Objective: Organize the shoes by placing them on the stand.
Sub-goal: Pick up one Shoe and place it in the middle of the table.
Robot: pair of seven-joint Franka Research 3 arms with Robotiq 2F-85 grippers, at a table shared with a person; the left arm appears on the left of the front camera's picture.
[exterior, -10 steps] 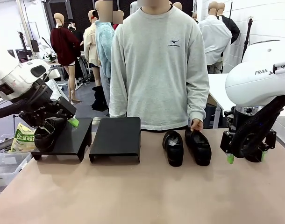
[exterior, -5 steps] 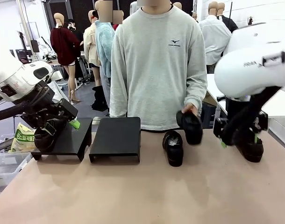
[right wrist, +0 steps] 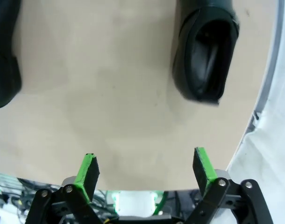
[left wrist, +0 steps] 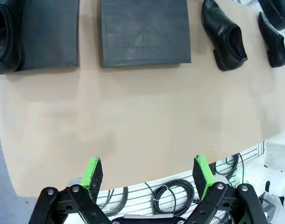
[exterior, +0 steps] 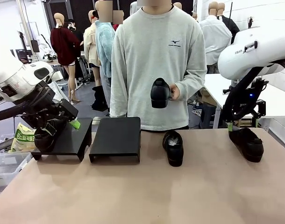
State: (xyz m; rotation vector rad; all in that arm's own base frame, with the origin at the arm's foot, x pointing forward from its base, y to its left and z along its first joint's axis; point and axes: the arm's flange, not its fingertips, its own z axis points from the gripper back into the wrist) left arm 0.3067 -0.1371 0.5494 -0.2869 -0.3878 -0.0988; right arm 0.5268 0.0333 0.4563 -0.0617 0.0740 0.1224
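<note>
One black glossy shoe point(exterior: 43, 136) point(left wrist: 4, 37) lies on the left block of the black stand point(exterior: 72, 139) point(left wrist: 53, 32). My left gripper point(exterior: 63, 126) point(left wrist: 149, 175) hovers high and well away from it, open and empty. The right block of the stand point(exterior: 117, 136) point(left wrist: 145, 32) is bare. A second shoe point(exterior: 173, 147) point(left wrist: 224, 35) rests mid-table. The person's hand holds a third shoe point(exterior: 160, 93) at chest height. A fourth shoe point(exterior: 246, 143) point(right wrist: 205, 51) lies at the right, with my right gripper point(exterior: 243, 125) point(right wrist: 145, 170) open above it.
The person stands at the far edge behind the stand. A clear bin point(exterior: 7, 165) and a yellow-green bag point(exterior: 23, 137) sit off the table's left edge. Cables point(left wrist: 173, 191) hang below the near edge. The table's near half is bare.
The person picked one shoe off the table and raised it to chest height. My right gripper rose up off the shoe at the right. The left arm barely moved.
</note>
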